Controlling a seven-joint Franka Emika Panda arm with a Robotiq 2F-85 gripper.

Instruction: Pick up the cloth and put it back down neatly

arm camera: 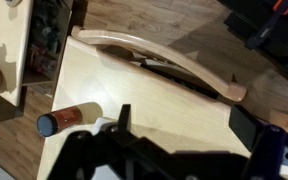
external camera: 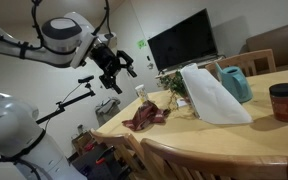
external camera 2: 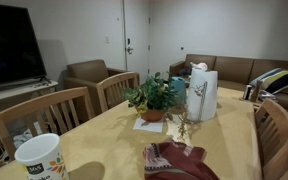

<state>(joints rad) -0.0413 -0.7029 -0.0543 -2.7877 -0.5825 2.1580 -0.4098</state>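
Note:
The cloth [external camera: 144, 118] is a crumpled dark red plaid piece lying on the light wooden table [external camera: 184, 140]. It also shows near the table's front edge in an exterior view [external camera 2: 179, 160]. My gripper [external camera: 115, 68] hangs in the air above and to the left of the cloth, well clear of it, with its fingers spread. In the wrist view the gripper [arm camera: 184, 125] is open and empty over bare tabletop and a curved chair back [arm camera: 164, 60]. The cloth is out of sight in the wrist view.
A potted plant [external camera 2: 154, 98], a teal pitcher [external camera: 234, 82], a white paper roll [external camera: 209, 95], a white cup [external camera 2: 39, 158] and a red jar [external camera: 284, 102] stand on the table. Wooden chairs [external camera 2: 39, 115] ring it. The red jar stands by the edge.

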